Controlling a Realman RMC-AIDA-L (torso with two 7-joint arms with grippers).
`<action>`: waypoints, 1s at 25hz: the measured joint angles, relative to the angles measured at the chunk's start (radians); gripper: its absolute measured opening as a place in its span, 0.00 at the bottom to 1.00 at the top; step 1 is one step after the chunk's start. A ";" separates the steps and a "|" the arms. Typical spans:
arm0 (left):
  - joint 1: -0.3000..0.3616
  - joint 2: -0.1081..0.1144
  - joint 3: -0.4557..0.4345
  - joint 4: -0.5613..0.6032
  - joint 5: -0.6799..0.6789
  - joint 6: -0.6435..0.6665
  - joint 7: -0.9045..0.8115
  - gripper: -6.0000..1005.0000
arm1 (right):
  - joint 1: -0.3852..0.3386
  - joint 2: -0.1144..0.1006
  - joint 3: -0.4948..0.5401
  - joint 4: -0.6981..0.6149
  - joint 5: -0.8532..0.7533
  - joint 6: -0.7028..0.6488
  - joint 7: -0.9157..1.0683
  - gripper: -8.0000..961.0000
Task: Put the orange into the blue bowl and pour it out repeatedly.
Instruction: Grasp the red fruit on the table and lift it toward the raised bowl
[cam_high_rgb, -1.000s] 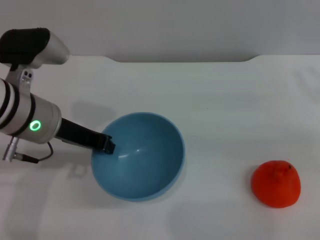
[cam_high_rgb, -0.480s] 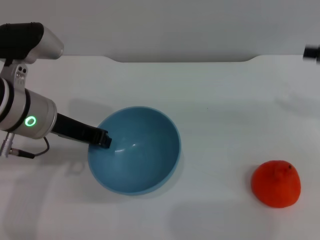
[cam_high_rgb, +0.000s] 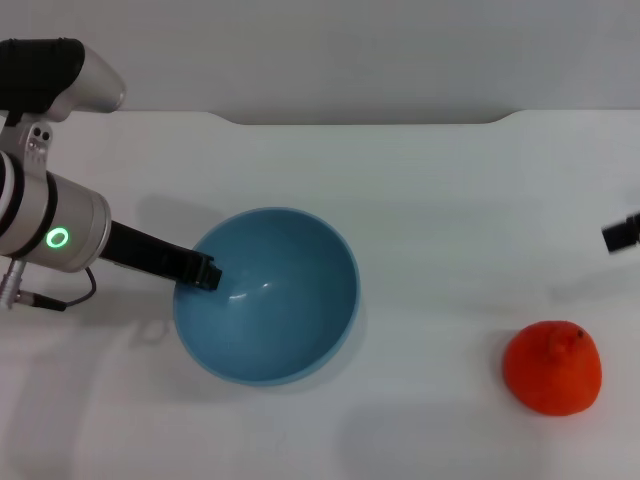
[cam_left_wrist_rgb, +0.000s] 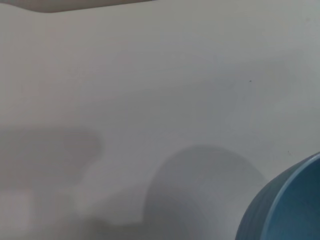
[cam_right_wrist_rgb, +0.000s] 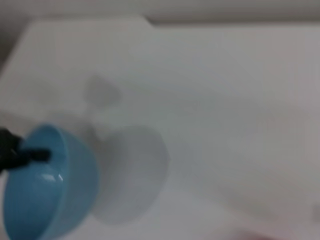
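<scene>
Orange waits outside the bowl

Left tool (cam_high_rgb: 205, 273) pinches the near-left rim of the blue bowl (cam_high_rgb: 268, 296), which is held empty just above the desk (cam_high_rgb: 430, 190). The orange (cam_high_rgb: 552, 367) lies well apart, toward the right. Right tool (cam_high_rgb: 622, 234) barely shows at the edge; I cannot tell its spread. It should descend squarely over the fruit, gripping across its middle.

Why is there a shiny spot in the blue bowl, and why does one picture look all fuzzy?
Head view: the blue bowl is glossy, so a light glints inside it near the left pincer; the orange looks sharp. Right wrist view: everything is smeared and soft. Left wrist view: the bowl casts a grey shadow on the table.
</scene>
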 joint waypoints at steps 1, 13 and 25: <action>0.000 0.000 0.000 0.000 0.000 0.000 0.002 0.00 | 0.000 0.002 -0.020 -0.002 -0.018 -0.004 0.012 0.64; 0.000 0.001 -0.001 0.013 0.000 0.002 0.025 0.00 | -0.051 0.059 -0.171 0.025 -0.141 0.053 0.048 0.64; 0.003 0.001 0.006 0.013 0.000 0.002 0.025 0.00 | -0.057 0.063 -0.283 0.184 -0.146 0.203 0.061 0.63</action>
